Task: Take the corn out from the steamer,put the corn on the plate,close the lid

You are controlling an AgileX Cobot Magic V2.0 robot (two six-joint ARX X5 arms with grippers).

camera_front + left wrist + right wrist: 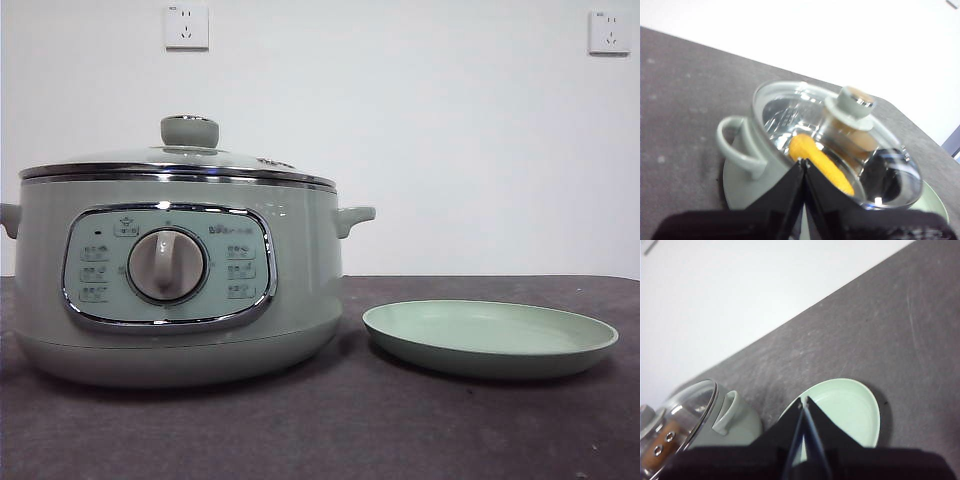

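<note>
The sage-green steamer (180, 285) stands at the left of the table with its glass lid (180, 160) on it, green knob (189, 130) on top. In the left wrist view the yellow-orange corn (820, 161) shows through the lid (875, 165), inside the steamer (747, 165). The pale green plate (490, 338) lies empty to the steamer's right; it also shows in the right wrist view (850, 410). My left gripper (804, 162) is shut and empty back from the steamer. My right gripper (803, 401) is shut and empty back from the plate. Neither arm shows in the front view.
The dark grey table (330, 430) runs to a white wall with two sockets (187, 27). The steamer's side handle (352, 216) points toward the plate. A control panel with a dial (166, 265) faces the front.
</note>
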